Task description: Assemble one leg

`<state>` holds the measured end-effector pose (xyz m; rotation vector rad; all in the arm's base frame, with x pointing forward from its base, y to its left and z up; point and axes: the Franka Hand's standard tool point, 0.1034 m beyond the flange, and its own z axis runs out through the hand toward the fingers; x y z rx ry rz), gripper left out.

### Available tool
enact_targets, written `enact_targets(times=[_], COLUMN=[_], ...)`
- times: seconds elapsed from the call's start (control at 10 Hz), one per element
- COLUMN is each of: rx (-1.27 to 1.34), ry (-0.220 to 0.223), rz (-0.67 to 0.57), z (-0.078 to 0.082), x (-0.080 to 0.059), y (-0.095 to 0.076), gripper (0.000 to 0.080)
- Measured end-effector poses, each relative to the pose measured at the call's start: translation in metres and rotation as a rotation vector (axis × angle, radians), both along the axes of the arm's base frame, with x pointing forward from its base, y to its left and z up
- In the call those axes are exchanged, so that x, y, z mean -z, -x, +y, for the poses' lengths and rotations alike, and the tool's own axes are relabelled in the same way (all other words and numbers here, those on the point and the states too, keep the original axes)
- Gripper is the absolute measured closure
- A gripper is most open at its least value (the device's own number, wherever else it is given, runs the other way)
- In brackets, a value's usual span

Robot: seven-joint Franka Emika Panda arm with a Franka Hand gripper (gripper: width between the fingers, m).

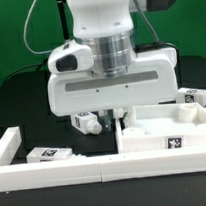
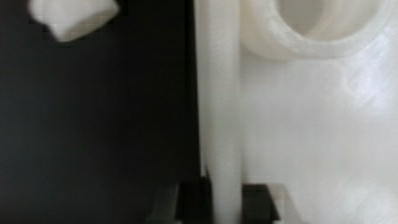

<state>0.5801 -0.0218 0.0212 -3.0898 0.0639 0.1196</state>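
The white tabletop (image 1: 159, 137) lies flat at the exterior view's right, with a marker tag on its front face. In the wrist view its edge wall (image 2: 217, 100) runs straight between my two dark fingers (image 2: 185, 202), and a round screw socket (image 2: 329, 40) shows on its inner face. My gripper (image 1: 114, 118) stands low over the tabletop's near left edge; in the wrist view the gripper (image 2: 221, 205) is shut on that edge wall. A white leg (image 1: 86, 122) lies on the black table just left of the gripper, and its tip shows in the wrist view (image 2: 75, 18).
Another white leg with a tag (image 1: 50, 153) lies at the front left. A third tagged part (image 1: 191, 97) sits at the back right. A white barrier rail (image 1: 57, 176) runs along the front and up the left side (image 1: 8, 145).
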Motion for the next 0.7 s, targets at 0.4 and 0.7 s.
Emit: enact_targets(times=[0.4,0.7], rx=[0.042,0.033], ry=[0.023,0.028], rz=[0.002,0.007], z=[0.0016,-0.0006], x=[0.0098,0.0099], y=[0.0001,0.0007], gripper=[0.0747,0.0736])
